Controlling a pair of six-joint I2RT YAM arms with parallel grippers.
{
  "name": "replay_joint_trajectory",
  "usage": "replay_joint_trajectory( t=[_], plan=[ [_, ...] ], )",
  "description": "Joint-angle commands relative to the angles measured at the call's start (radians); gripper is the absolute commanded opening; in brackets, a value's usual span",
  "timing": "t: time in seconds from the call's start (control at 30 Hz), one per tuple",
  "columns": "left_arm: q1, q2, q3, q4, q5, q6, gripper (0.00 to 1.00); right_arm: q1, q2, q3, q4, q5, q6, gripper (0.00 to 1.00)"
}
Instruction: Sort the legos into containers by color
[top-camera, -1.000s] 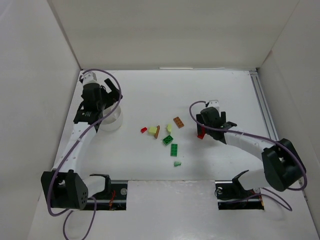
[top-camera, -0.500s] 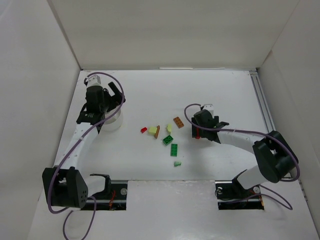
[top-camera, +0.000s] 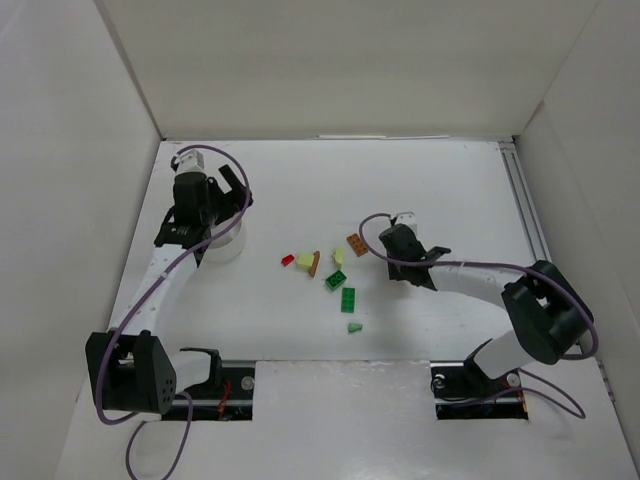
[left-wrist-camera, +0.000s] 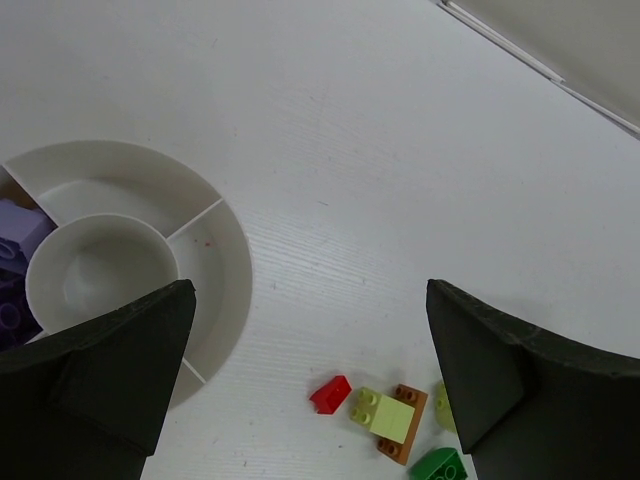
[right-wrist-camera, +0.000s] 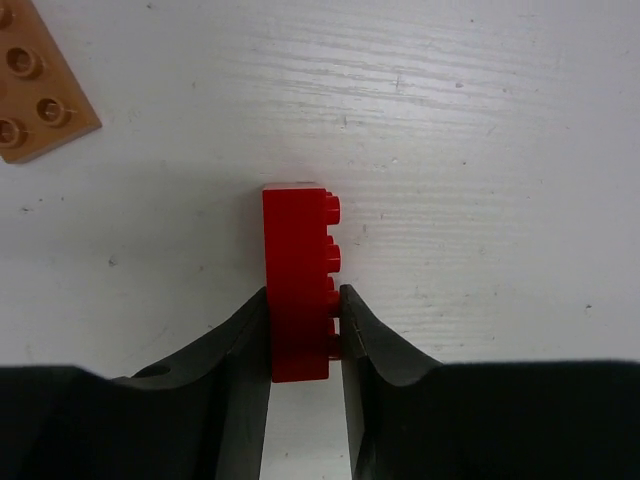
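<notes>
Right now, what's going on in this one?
It is a colour sort in progress. The right claw is shut on a red studded plastic brick, held on edge close to the white table, near an orange-brown flat studded plate. The left claw hangs open partly over a round white plastic container with compartments, one of which holds purple bricks. Several loose bricks in red, green and pale green lie between the arms.
</notes>
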Motion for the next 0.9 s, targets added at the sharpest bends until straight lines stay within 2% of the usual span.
replay_joint_trajectory(
  t=[0.0,0.03,0.07,0.1,0.17,0.2,0.27,0.3,0.37,0.4,0.43,0.57,0.87],
  plan=[
    [-0.006,-0.01,-0.004,0.044,0.035,0.015,0.99,0.023,-0.047,0.034,0.045,0.003,-0.042,0.33],
    [-0.006,-0.001,-0.004,0.044,0.047,0.015,0.99,0.034,-0.047,0.034,0.058,-0.006,-0.062,0.31],
    [-0.006,-0.001,-0.004,0.044,0.065,0.015,0.99,0.034,-0.069,0.034,0.073,-0.006,-0.119,0.2],
    [-0.006,-0.001,-0.004,0.058,0.113,0.015,0.99,0.051,-0.08,0.034,0.085,-0.006,-0.157,0.17],
    [-0.006,-0.001,-0.016,0.09,0.185,0.024,0.99,0.083,-0.125,0.01,0.155,-0.006,-0.304,0.15],
    [-0.015,-0.001,-0.016,0.108,0.267,0.033,0.99,0.092,-0.145,0.01,0.18,-0.02,-0.347,0.15],
    [-0.035,0.008,-0.041,0.165,0.36,0.045,0.99,0.103,-0.197,-0.04,0.29,-0.098,-0.45,0.13],
    [-0.068,0.018,-0.041,0.18,0.404,0.064,0.99,0.103,-0.265,-0.062,0.338,-0.147,-0.551,0.13],
    [-0.136,0.03,-0.041,0.212,0.534,0.073,0.99,0.103,-0.374,-0.122,0.462,-0.398,-0.686,0.13],
    [-0.136,0.042,-0.041,0.229,0.535,0.073,0.99,0.103,-0.402,-0.136,0.488,-0.399,-0.717,0.14],
    [-0.176,0.042,-0.05,0.275,0.597,0.073,0.99,0.103,-0.425,-0.136,0.507,-0.487,-0.745,0.14],
    [-0.254,0.093,-0.05,0.355,0.752,0.04,0.99,0.103,-0.479,-0.137,0.518,-0.61,-0.802,0.14],
    [-0.387,0.176,-0.016,0.507,0.839,-0.031,0.99,0.103,-0.49,-0.117,0.561,-0.702,-0.843,0.14]
  ],
)
